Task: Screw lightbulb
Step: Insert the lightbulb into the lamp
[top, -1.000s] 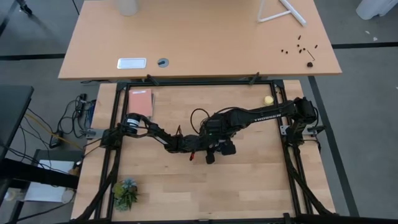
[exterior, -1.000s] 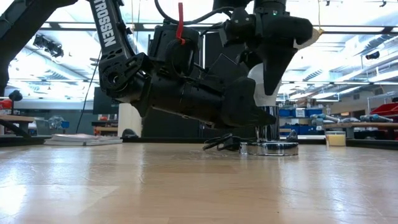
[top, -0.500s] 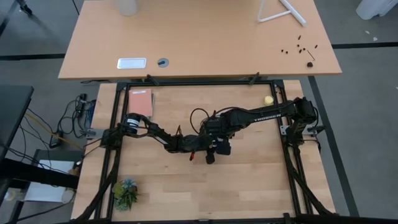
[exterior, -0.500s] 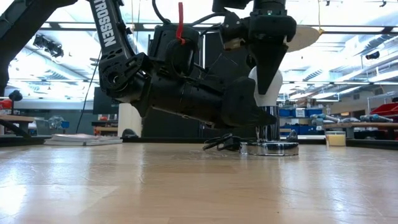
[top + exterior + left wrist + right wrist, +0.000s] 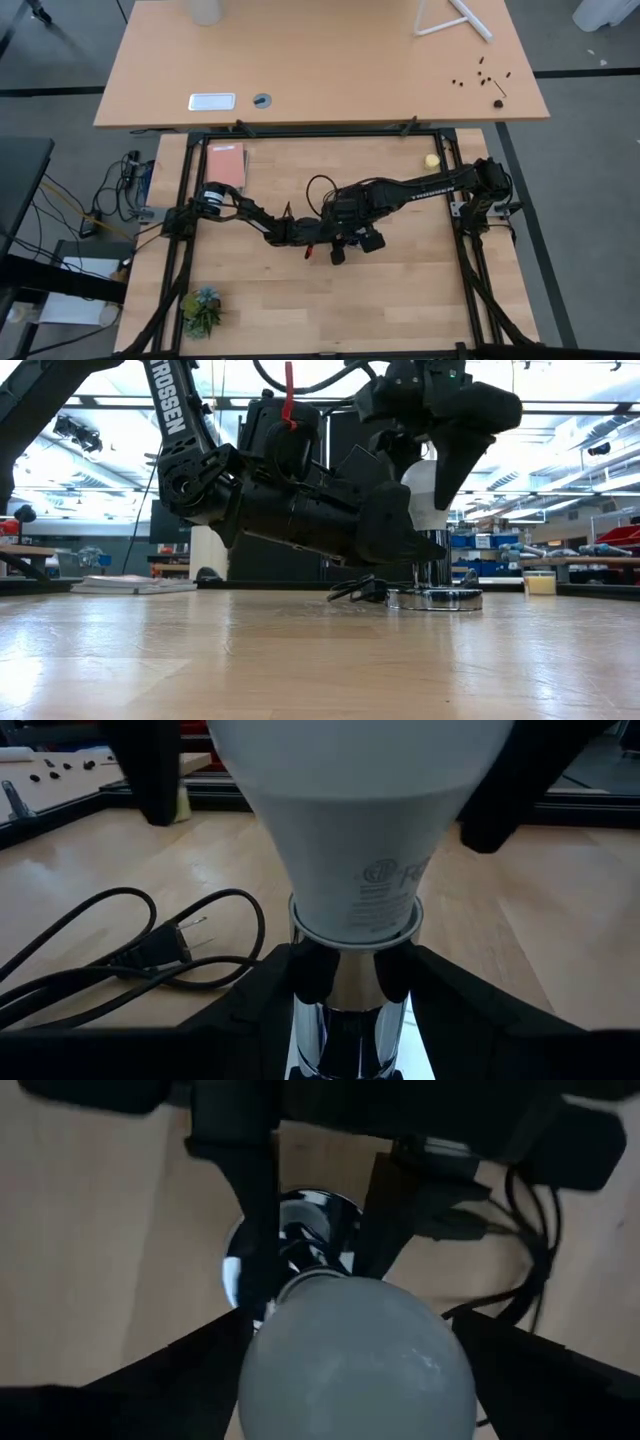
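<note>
Item: right gripper (image 5: 345, 1380), matte black fingers spread wide, standing clear on either side of the lightbulb (image 5: 362, 840). We record a smooth frosted white pear shape, long axis upright, globe uppermost. Left gripper (image 5: 350, 985) clamps the polished chrome socket stem (image 5: 350, 1020) beneath; black cord (image 5: 120, 955) on wooden table (image 5: 300, 660).
</note>
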### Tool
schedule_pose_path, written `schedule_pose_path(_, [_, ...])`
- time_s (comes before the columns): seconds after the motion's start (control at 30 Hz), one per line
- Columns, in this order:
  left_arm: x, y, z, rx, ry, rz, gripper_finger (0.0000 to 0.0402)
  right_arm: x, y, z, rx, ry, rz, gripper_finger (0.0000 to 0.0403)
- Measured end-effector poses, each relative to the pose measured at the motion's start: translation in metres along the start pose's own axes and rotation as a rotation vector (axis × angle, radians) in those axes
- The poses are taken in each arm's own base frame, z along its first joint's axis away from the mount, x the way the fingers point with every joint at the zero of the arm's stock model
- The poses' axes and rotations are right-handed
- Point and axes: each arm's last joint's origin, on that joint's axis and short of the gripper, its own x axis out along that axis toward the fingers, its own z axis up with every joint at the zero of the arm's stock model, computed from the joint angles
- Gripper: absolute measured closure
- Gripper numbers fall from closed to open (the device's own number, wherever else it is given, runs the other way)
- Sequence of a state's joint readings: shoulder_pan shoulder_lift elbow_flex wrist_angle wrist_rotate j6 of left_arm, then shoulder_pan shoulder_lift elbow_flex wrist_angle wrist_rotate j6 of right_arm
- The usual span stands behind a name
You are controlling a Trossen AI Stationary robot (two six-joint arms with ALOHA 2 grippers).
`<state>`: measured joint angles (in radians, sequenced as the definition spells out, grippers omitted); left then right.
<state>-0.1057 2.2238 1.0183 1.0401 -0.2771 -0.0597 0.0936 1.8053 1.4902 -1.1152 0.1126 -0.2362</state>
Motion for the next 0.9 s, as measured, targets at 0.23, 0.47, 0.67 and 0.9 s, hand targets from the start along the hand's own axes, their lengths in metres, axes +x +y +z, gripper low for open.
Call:
schedule_pose_path(0.23, [0.0, 0.0002, -0.0003, 0.001, 0.003, 0.002, 0.0227, -0.0002, 0.0014, 0.0002, -0.219, 0.002, -0.002, 0.0053])
schedule_pose_path(0.47, [0.0, 0.0003, -0.0004, 0.0, 0.004, 0.007, 0.0227, -0.0002, 0.0016, -0.0006, -0.354, 0.01, 0.003, 0.0083])
schedule_pose_path(0.67, [0.0, 0.0003, -0.0005, 0.0, 0.005, 0.007, 0.0227, -0.0002, 0.0017, -0.0006, -0.36, 0.009, 0.006, 0.012])
schedule_pose_path(0.9, [0.0001, 0.0005, -0.0006, 0.0, 0.005, 0.008, 0.0227, -0.0002, 0.0017, -0.0006, -0.117, 0.009, 0.004, 0.0116])
